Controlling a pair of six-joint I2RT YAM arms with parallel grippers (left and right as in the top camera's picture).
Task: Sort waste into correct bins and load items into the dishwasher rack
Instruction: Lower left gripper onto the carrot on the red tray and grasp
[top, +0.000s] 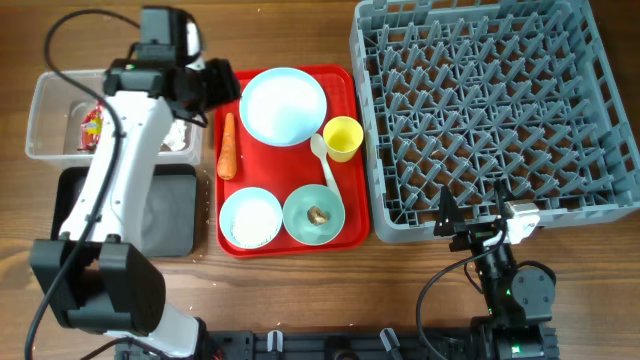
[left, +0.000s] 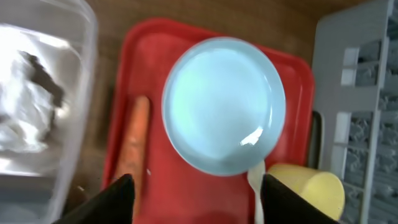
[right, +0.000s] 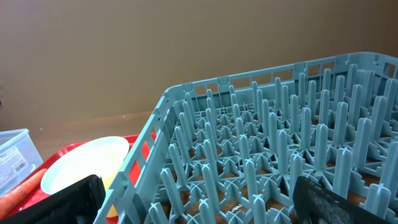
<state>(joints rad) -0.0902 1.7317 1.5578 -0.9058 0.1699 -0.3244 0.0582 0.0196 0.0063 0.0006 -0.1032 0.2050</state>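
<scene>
My left gripper (top: 215, 85) is open and empty, hovering between the clear bin (top: 50, 90) and the red tray (top: 345, 240). In its wrist view the fingers (left: 196, 199) frame the tray below the pale-blue plate (left: 224, 106), with the carrot (left: 132, 149) to the left. On the tray are the plate (top: 283, 105), carrot (top: 228, 146), yellow cup (top: 343, 137), white spoon (top: 325, 160), a white bowl and a bowl (top: 300, 225) holding the brown lump (top: 317, 214). My right gripper (top: 475, 225) is open and empty at the grey rack's (top: 480, 110) front edge.
The clear bin holds a red and yellow wrapper (top: 91, 128) and white tissue (top: 182, 135); the tissue also shows in the left wrist view (left: 31, 106). The black bin (top: 170, 215) sits in front of it. The rack's pegs (right: 280, 143) fill the right wrist view.
</scene>
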